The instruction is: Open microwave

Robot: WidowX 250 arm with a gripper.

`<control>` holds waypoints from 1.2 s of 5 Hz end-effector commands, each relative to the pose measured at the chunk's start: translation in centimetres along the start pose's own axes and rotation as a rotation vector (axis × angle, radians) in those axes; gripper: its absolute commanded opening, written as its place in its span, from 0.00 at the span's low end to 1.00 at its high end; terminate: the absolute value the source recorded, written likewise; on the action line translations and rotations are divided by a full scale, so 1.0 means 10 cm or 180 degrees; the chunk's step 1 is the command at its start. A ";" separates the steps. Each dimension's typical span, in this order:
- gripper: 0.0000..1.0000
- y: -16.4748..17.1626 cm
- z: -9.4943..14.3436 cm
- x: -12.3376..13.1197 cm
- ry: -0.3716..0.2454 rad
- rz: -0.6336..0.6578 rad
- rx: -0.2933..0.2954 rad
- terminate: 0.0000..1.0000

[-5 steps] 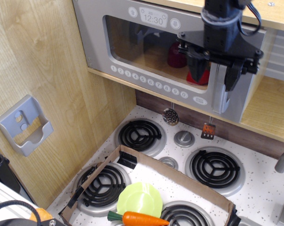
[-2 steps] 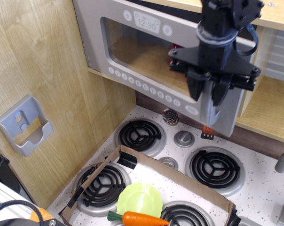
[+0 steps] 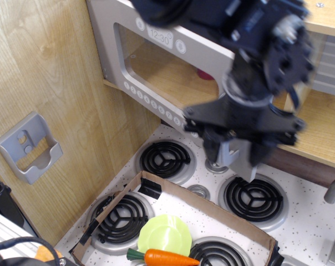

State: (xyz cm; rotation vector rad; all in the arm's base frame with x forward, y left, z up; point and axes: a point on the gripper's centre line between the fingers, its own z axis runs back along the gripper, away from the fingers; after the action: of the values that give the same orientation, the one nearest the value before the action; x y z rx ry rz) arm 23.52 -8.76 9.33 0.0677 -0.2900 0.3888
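The arm reaches down from the top edge, blurred, with the gripper [image 3: 236,157] hanging in front of the microwave [image 3: 151,61], its dark fingers [image 3: 212,151] clenched around the grey handle [image 3: 234,158] at the door's right end. The microwave sits in the wooden cabinet above the stove [image 3: 250,197], its door hinged at the left and swung well outward, with the 12.30 clock [image 3: 160,37] near its top. Compared with 0.4 s ago the door stands wider, and the handle and gripper have come lower and further left, now over the burner knob. Compared with 1 s ago the gap is far larger
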 end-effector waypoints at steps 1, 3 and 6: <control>1.00 -0.49 0.07 -0.32 0.0005 0.0415 -0.0169 0.00; 1.00 -1.09 0.23 -0.06 -0.0008 -0.0158 -0.0293 0.00; 1.00 -1.43 0.13 0.51 -0.0297 -0.0949 -0.0347 0.00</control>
State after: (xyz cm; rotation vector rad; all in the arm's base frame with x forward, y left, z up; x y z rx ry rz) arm 33.63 -19.10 10.41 0.0496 -0.3553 0.0516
